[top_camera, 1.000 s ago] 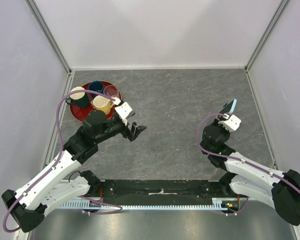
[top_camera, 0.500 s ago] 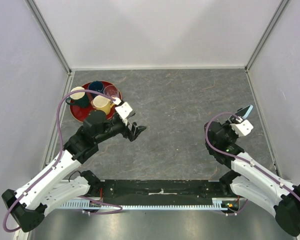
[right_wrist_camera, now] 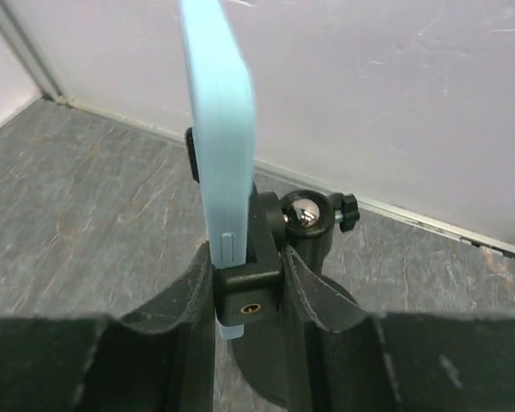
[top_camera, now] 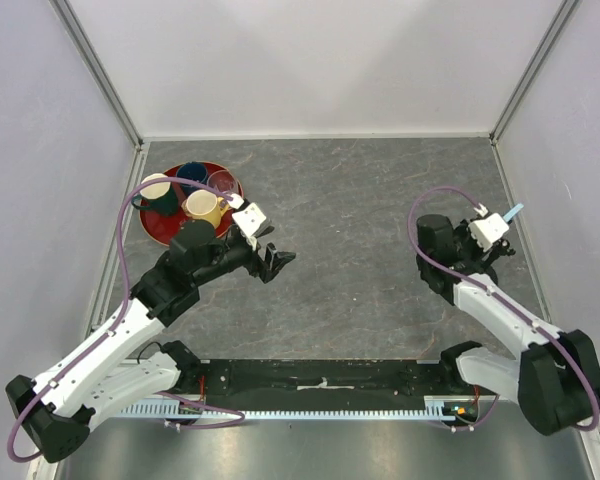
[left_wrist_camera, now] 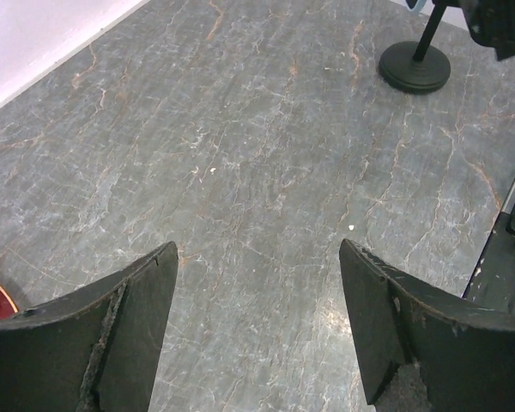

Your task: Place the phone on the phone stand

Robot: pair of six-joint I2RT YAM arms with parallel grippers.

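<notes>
On the counter (top_camera: 360, 200), the right pincer (right_wrist_camera: 247, 268) is gripping the phone (right_wrist_camera: 219, 129) stand's holder, seemingly moving the stand (right_wrist_camera: 313, 245) with the phone in it, not yet releasing; the left pincer (left_wrist_camera: 257, 257) is gaping empty

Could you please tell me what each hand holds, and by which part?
The right hand grips the phone stand by its holder; the left hand is empty.

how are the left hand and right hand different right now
The left hand has its jaws wide apart and holds nothing; the right hand is closed on the phone stand's holder. The left hand hovers over bare table left of centre; the right hand is at the phone stand near the right wall, with the phone upright on edge in the holder. Both are black two-finger hands.
</notes>
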